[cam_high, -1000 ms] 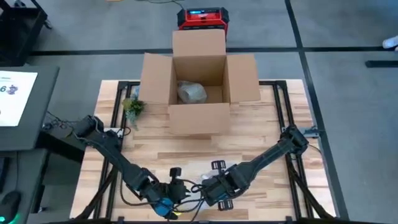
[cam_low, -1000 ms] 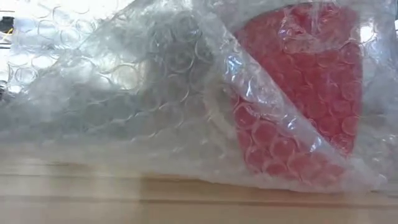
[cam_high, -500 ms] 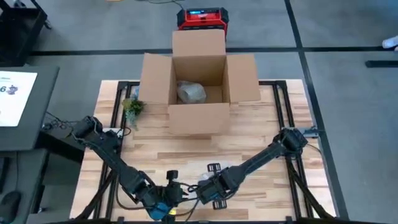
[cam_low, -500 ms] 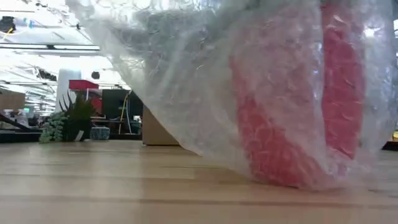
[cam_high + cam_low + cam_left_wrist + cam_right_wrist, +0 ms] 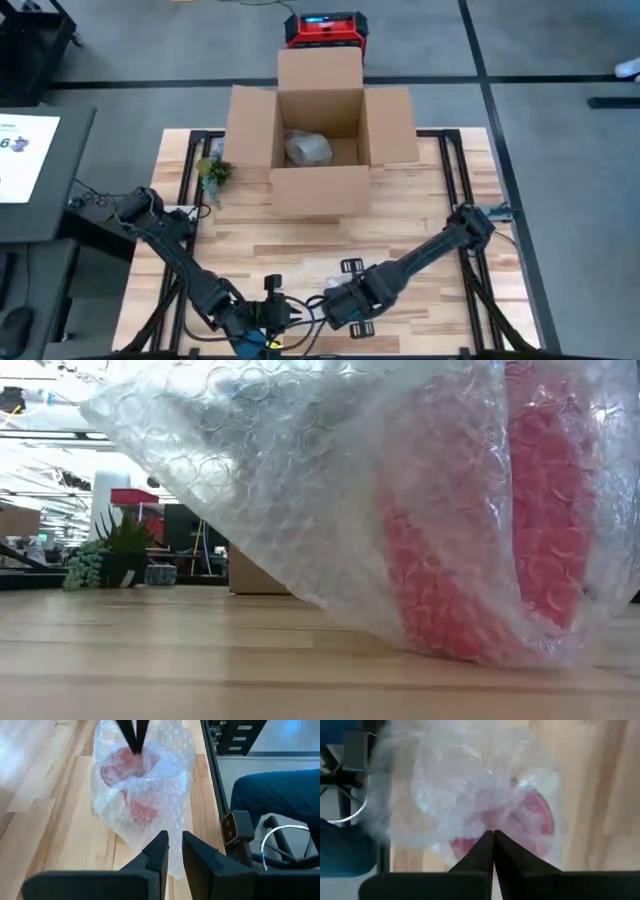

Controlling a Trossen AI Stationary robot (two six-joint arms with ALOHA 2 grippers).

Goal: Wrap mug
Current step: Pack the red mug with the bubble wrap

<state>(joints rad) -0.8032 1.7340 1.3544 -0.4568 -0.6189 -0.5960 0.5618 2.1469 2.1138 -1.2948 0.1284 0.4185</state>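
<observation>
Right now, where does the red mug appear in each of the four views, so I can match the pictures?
High view: not visible; the grippers hide that spot at the near table edge.
Low view: red mug at right, close up, inside the bubble wrap.
Left wrist view: upper centre, wrapped, by the table edge.
Right wrist view: centre, just beyond the right gripper.
Shared landmark: the bubble wrap.

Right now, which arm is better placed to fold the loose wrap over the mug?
Left, probably. The right gripper is shut on the bubble wrap over the red mug, pinning it. The left gripper is slightly open over the wrap's loose edge at the table's front, so it can pull that flap across.
</observation>
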